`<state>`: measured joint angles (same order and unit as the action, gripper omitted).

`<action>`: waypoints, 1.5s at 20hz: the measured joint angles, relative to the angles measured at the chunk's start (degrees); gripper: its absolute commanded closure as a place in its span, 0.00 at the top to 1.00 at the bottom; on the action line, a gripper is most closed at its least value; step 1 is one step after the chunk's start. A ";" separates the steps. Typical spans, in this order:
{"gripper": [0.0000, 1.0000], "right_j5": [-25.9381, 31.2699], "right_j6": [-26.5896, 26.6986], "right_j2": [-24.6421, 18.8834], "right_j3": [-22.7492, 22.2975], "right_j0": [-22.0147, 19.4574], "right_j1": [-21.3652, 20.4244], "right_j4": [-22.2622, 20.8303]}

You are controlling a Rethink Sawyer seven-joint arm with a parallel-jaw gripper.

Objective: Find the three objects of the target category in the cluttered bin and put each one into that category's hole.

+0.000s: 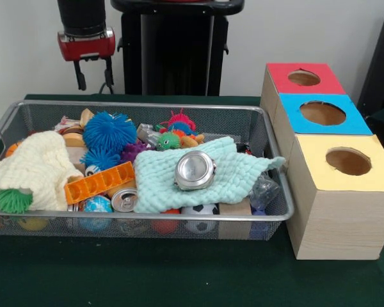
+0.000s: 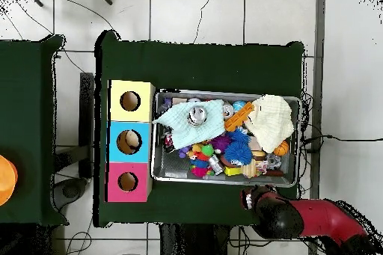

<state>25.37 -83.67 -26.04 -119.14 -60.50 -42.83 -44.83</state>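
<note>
The cluttered bin [image 1: 141, 217], a silver wire-mesh basket, stands on the green table and also shows in the overhead view [image 2: 224, 182]. It holds a mint cloth [image 1: 163, 185] with a round silver tin [image 1: 194, 170] on it, a cream cloth [image 1: 35, 167], blue spiky balls [image 1: 109, 131], an orange plastic piece [image 1: 99, 183], a can [image 1: 123, 200] and small balls. The hole [image 1: 349, 161] in the yellow-topped box is empty and also shows from overhead [image 2: 130, 101]. My gripper [image 1: 94, 77] hangs open and empty, above and behind the bin's far left rim.
Three boxes stand in a row right of the bin: red-topped [image 1: 304, 78] farthest, blue-topped [image 1: 322, 113] in the middle, yellow-topped [image 1: 371, 176] nearest. The black pedestal [image 1: 176, 48] stands behind the bin. In the overhead view the red arm [image 2: 322, 218] lies at the lower right.
</note>
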 measured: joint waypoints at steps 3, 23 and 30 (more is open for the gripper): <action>1.00 -0.85 0.00 0.99 0.39 0.21 1.91 -0.78; 1.00 -5.39 0.00 8.13 4.95 5.59 7.43 -11.33; 1.00 -7.93 -0.01 11.41 7.26 8.40 7.64 -13.76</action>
<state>17.45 -83.68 -14.63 -111.88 -52.11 -35.19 -58.59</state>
